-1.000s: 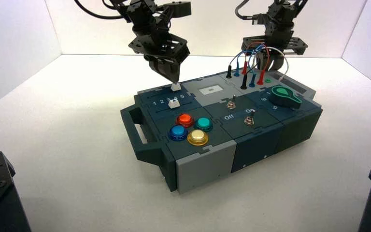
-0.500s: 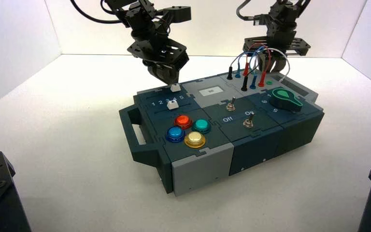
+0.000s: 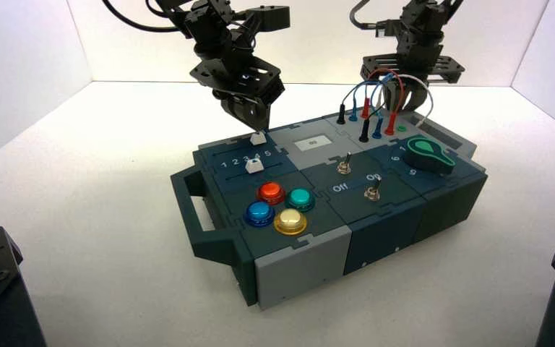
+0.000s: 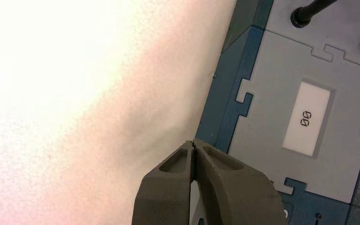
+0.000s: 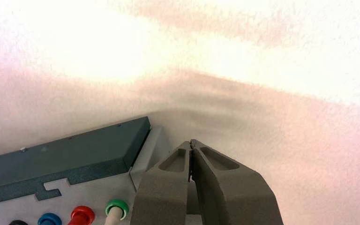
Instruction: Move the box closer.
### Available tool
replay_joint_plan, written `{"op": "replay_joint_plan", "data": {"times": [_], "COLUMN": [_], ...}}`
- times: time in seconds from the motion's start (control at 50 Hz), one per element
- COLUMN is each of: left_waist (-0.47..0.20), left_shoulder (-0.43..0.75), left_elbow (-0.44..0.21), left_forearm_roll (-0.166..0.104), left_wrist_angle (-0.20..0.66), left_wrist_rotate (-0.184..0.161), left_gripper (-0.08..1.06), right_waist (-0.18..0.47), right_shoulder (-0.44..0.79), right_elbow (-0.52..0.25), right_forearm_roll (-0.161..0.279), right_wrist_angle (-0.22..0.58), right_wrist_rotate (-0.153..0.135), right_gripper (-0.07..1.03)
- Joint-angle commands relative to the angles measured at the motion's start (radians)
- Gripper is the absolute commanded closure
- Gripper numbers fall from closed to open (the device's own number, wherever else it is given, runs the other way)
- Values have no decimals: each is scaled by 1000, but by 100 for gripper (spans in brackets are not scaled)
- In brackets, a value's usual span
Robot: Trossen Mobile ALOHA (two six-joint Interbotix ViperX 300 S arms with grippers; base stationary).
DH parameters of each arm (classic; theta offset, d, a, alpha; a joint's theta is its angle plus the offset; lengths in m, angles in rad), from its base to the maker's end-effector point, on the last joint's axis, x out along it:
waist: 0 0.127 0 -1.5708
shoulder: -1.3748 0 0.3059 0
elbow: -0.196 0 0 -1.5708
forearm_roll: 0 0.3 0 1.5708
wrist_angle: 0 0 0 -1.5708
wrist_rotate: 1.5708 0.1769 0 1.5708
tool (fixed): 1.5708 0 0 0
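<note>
Box seen lying on table, slightly askew, in front of both claws, its handle at the left end and wires at the far right part. Left claw held at the box's far edge behind the sliders, fingertips together; right claw placed at the far edge behind the wires, fingertips also together. Red, green, blue and yellow buttons located nearer the camera than left claw, knob nearer than right claw.

White work surface, bounded by rear wall and side walls; black angular blocks at near-left and near-right edges
</note>
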Motion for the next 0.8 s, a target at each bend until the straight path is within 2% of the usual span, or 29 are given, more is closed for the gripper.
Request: {"op": "replay_joint_plan", "data": {"times": [0.02, 0.14, 0.28, 0.52, 0.64, 0.8], "left_waist": [-9, -11, -6, 86, 106, 107], "left_shoulder": [-46, -57, -66, -80, -126, -224], "left_elbow": [0, 8, -6, -161, -216, -267], "left_forearm_roll": [-3, -3, 6, 12, 18, 21], "left_wrist_angle": [-5, -5, -25, -15, 2, 52], "left_wrist_rotate": [5, 3, 8, 9, 9, 5], "left_gripper": [101, 101, 101, 101, 101, 101], "right_waist": [25, 25, 20, 25, 40, 86], "right_shoulder": [-37, -46, -52, -67, -103, -176], "right_elbow": [21, 34, 2, -156, -242, -307], "right_forearm_roll": [8, 6, -11, -64, -91, -92], "right_wrist_angle": [-2, -14, -41, -49, -51, -8], "right_wrist_rotate": [3, 5, 3, -3, -20, -52], "right_gripper": [99, 99, 99, 98, 99, 99]}}
